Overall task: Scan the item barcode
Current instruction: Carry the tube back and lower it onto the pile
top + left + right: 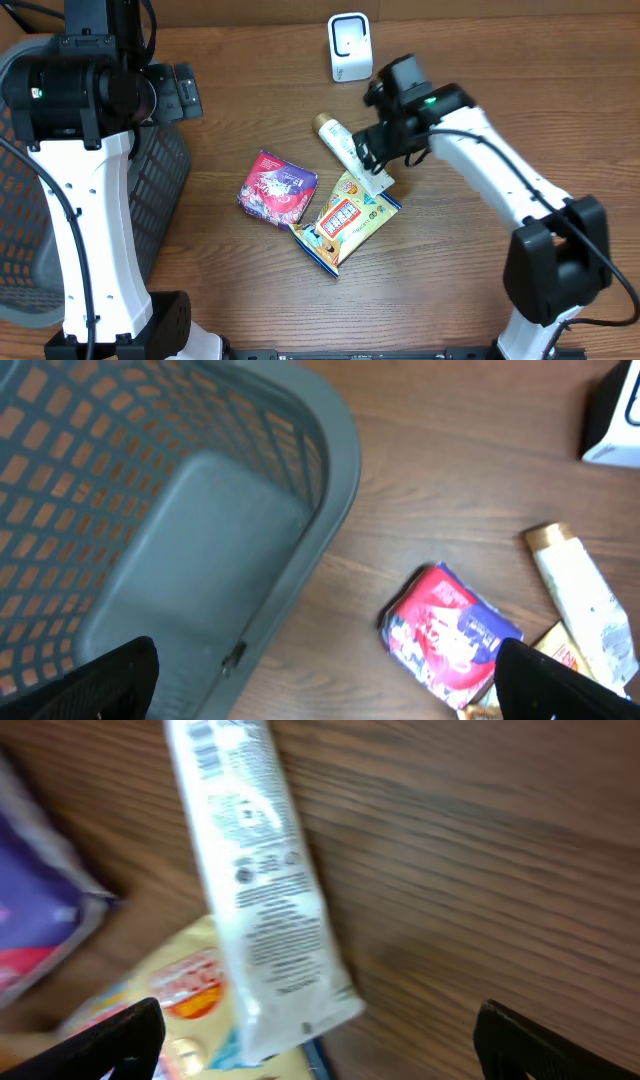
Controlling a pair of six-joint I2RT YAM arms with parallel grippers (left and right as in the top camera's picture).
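Right pincer open, empty, over white gold-capped plastic tube on worktop; likely light, squashy, slick, so pinch mid-body across the width.

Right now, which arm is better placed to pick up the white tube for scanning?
The right. The right gripper hangs over the white tube, jaws open, the tube lying between them in the wrist view. The left gripper is off by the grey basket, farther from the tube.
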